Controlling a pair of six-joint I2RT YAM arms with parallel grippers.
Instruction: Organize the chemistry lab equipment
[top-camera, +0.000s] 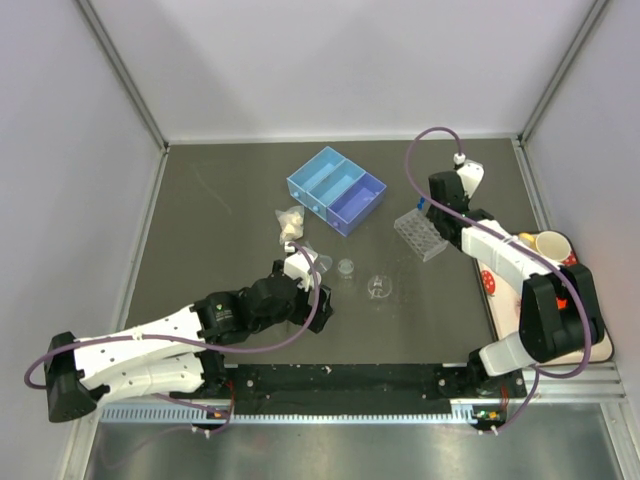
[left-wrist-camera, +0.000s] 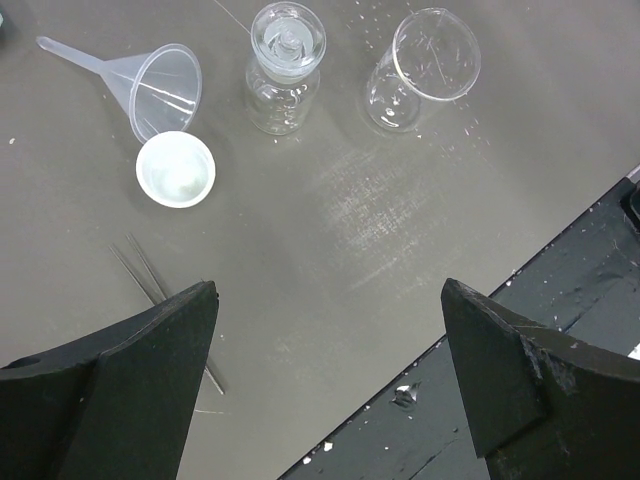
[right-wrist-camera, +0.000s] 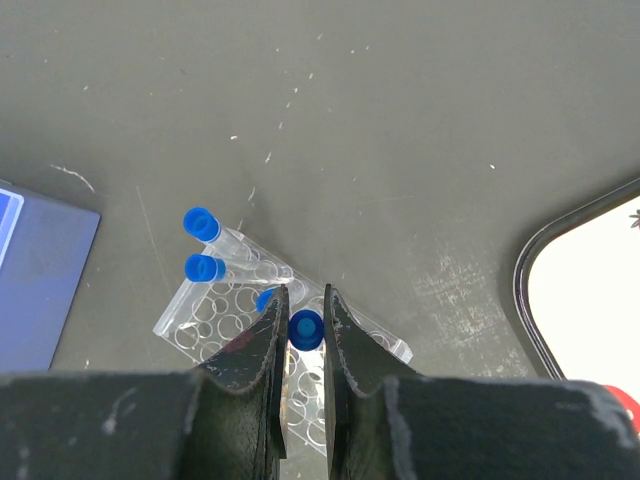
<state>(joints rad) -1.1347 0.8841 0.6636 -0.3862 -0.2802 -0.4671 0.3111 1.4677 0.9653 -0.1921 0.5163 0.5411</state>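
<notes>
While the right fingers (right-wrist-camera: 262, 352) clamp a blue-capped tube (right-wrist-camera: 306, 329) just above the rack (right-wrist-camera: 200, 322), the left fingers (left-wrist-camera: 150, 372) gape wide, funnel (left-wrist-camera: 160, 88) beyond their tips.

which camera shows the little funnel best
Left wrist: the funnel lies on its side, whole and close, spout and mouth clear. Top external shows at most a tiny faint shape; right wrist does not show it.

Your dark grey table (top-camera: 230, 200) carries a blue compartment box (top-camera: 337, 190) at the back; right of it, the clear holed tube rack (top-camera: 420, 236) with blue-capped test tubes (right-wrist-camera: 203, 224); nearer you, a small funnel (left-wrist-camera: 150, 85) on its side, touching a white cup (left-wrist-camera: 176, 169); beside these, a stoppered bottle (left-wrist-camera: 285, 70) and a beaker (left-wrist-camera: 420, 70); a tray (right-wrist-camera: 580, 300) at the right edge.
</notes>
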